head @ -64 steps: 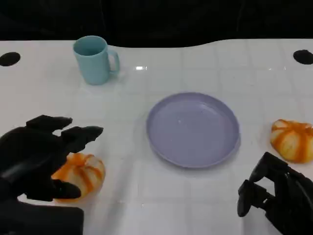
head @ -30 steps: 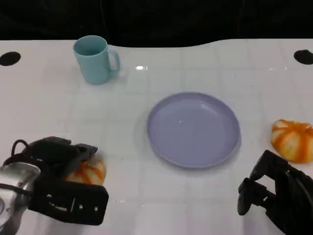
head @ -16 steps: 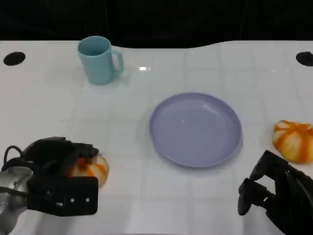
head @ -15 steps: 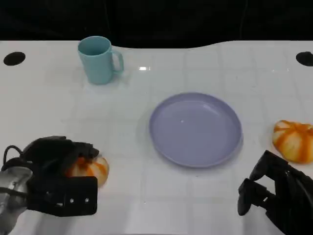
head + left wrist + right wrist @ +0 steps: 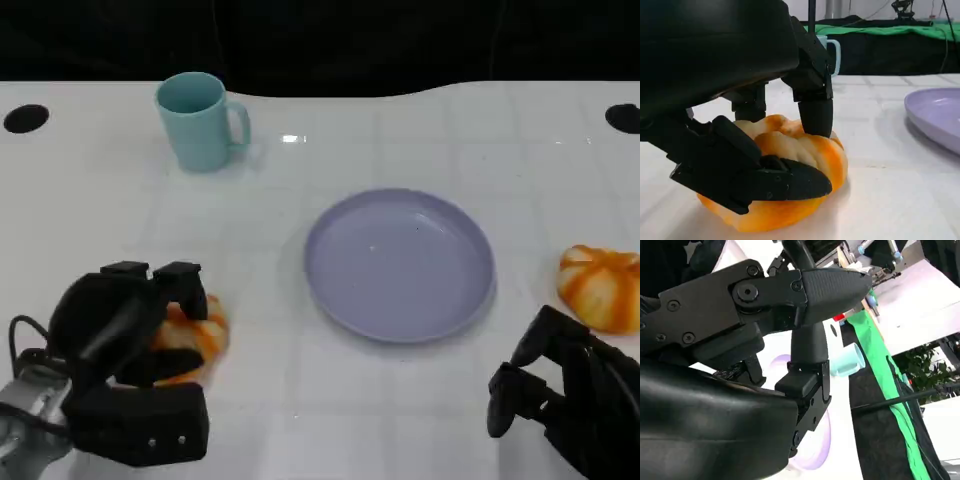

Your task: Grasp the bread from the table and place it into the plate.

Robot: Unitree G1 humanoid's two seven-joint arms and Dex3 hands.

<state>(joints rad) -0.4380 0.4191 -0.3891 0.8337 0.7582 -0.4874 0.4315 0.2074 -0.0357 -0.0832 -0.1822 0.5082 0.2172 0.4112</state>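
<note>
An orange and white bread roll point(image 5: 196, 338) lies on the white table at the lower left, and my left hand point(image 5: 120, 325) grips it from the side. In the left wrist view the fingers point(image 5: 815, 112) and thumb close around the bread point(image 5: 790, 190), which still rests on the table. The lavender plate point(image 5: 398, 264) sits at the table's middle, with nothing on it; its rim point(image 5: 935, 120) shows in the left wrist view. A second roll point(image 5: 603, 287) lies at the right edge. My right hand point(image 5: 560, 400) hangs at the lower right, fingers curled, holding nothing.
A light blue mug point(image 5: 200, 121) stands at the back left, also seen as the mug point(image 5: 850, 360) in the right wrist view. Black round holes point(image 5: 24, 118) mark the table's far corners. A dark edge runs along the table's back.
My left hand came down to the bread and its fingers have closed around it. The right hand has not moved. The camera shifted slightly.
</note>
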